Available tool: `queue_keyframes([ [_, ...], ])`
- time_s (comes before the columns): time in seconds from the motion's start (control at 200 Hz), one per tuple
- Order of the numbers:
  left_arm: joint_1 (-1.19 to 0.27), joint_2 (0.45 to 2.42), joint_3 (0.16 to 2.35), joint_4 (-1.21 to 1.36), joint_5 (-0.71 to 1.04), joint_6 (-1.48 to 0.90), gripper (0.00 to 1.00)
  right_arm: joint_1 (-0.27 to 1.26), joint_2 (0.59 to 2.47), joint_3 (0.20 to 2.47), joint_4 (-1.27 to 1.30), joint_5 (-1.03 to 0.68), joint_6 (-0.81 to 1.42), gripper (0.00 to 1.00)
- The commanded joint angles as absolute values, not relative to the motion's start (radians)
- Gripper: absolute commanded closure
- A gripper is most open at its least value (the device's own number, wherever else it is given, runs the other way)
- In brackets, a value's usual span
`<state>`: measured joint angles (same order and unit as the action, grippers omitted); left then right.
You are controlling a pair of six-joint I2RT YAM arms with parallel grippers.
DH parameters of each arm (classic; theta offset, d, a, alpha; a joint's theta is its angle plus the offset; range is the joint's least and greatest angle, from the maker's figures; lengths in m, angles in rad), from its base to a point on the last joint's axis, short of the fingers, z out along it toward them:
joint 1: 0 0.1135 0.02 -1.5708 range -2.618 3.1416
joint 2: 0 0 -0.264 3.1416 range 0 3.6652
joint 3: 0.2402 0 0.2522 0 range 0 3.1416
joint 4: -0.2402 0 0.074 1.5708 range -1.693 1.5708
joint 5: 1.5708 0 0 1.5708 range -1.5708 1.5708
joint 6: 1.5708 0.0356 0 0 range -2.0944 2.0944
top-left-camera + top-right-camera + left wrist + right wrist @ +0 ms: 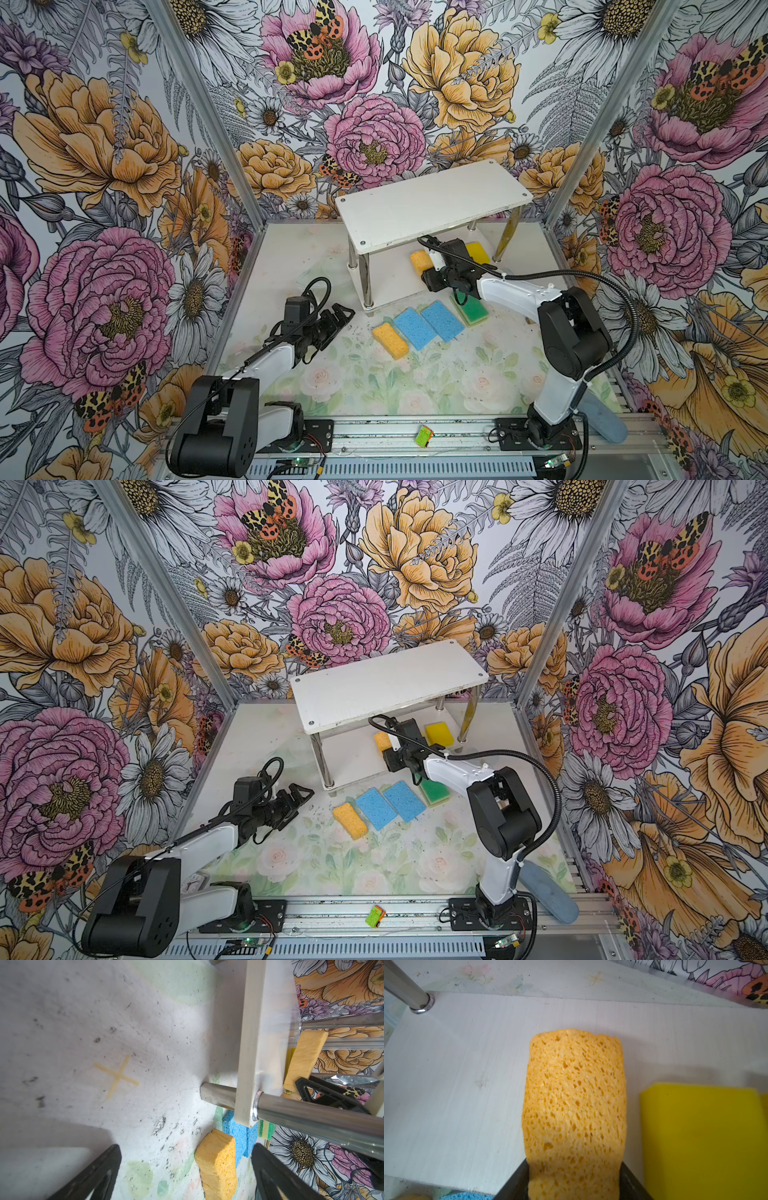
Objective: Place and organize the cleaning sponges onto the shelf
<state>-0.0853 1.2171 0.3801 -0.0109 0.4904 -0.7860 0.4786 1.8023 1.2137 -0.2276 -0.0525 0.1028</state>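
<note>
Right wrist: porous orange-yellow sponge [575, 1105], smooth shelf [456, 1084]

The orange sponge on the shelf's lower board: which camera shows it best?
The right wrist view: the orange sponge stands large in the middle, pores sharp, over the lower board. In both top views only one end peeks out beside the right arm. The left wrist view shows it side-on.

Floral wallpaper walls [415, 83], aluminium corner posts [203, 108], pale rose-printed tabletop [374, 386], apparently scuffed with dark specks.
</note>
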Motion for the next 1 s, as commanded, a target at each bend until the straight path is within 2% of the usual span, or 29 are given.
queue_keyframes([
  [0.0, -0.092, 1.204, 0.404, -0.012, 0.505, -0.767, 0.01, 0.472, 1.818, 1.250, -0.224, -0.039, 0.091, 0.41],
  [0.275, -0.093, 1.209, 0.405, -0.011, 0.504, -0.767, 0.01, 0.472, 1.821, 1.255, -0.227, -0.040, 0.087, 0.41],
  [0.74, -0.093, 1.206, 0.402, -0.010, 0.508, -0.765, 0.01, 0.472, 1.787, 1.255, -0.239, -0.037, 0.079, 0.29],
  [0.996, -0.091, 1.200, 0.399, -0.012, 0.508, -0.765, 0.01, 0.472, 1.751, 1.244, -0.247, -0.033, 0.072, 0.27],
])
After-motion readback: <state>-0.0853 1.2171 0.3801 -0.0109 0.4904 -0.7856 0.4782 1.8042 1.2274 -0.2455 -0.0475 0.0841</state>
